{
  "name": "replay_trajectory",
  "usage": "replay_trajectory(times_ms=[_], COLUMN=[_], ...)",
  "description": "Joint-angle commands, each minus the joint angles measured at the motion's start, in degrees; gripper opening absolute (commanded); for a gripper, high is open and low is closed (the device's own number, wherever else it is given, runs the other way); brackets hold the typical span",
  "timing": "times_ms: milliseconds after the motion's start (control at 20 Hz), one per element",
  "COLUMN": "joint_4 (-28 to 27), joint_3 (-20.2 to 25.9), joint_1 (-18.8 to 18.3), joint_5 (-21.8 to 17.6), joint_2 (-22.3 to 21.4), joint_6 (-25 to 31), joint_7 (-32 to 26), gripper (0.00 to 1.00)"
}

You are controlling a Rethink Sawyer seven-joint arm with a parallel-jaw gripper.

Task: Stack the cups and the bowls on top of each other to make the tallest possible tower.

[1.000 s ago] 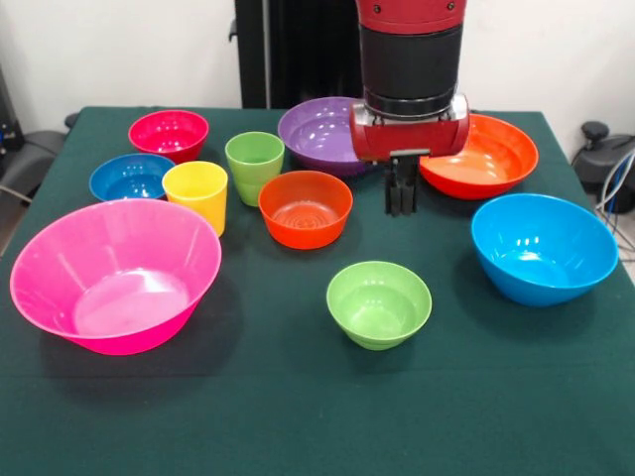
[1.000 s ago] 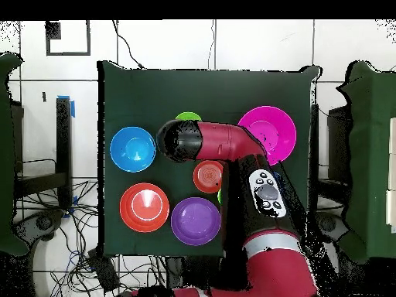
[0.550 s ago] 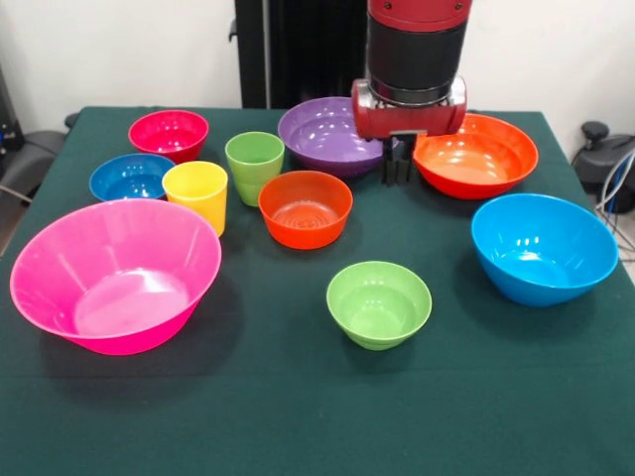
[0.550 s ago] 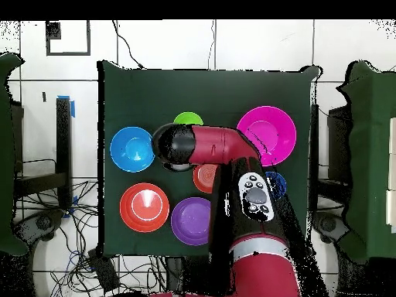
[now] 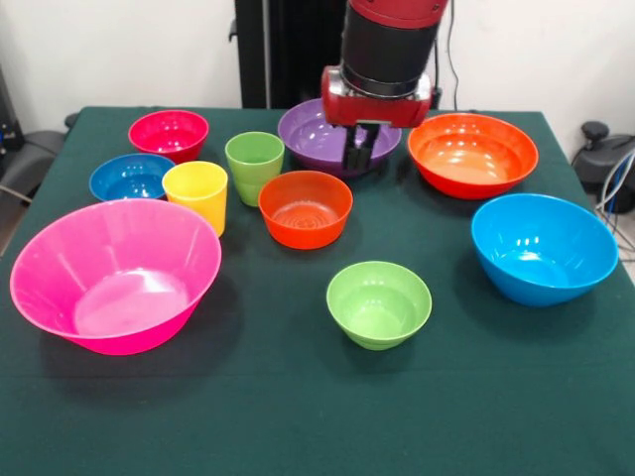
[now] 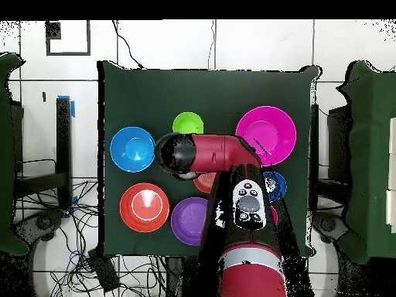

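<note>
Gripper [image 5: 359, 151] is hung in front of the purple bowl, fingers pressed together, nothing pinched. 8 bowls and 2 cups are seen unstacked on the table [image 5: 298, 416].

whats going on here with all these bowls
A red and black robot arm hangs over a green table set with loose plastic bowls and cups. Its gripper is empty, fingers close together, in front of the large purple bowl. Nothing is stacked yet: the large pink bowl, the large orange bowl, the light blue bowl, the small green bowl, the orange-red bowl, the yellow cup and the green cup all stand separately.
</note>
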Motion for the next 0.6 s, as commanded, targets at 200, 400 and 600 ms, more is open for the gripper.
replay_trajectory(times_ms=[200,400,600], joint_4=[-0.45,0.54,0.64], joint_3=[-1.84,-2.81,-3.82], joint_1=[1.19,2.29,3.12], joint_5=[-4.10,-3.08,-2.79], joint_2=[5.61,6.44,8.36], joint_6=[-0.94,-3.72,-5.53], joint_7=[6.33,8.71,9.82], gripper=[0.00,0.00,0.00])
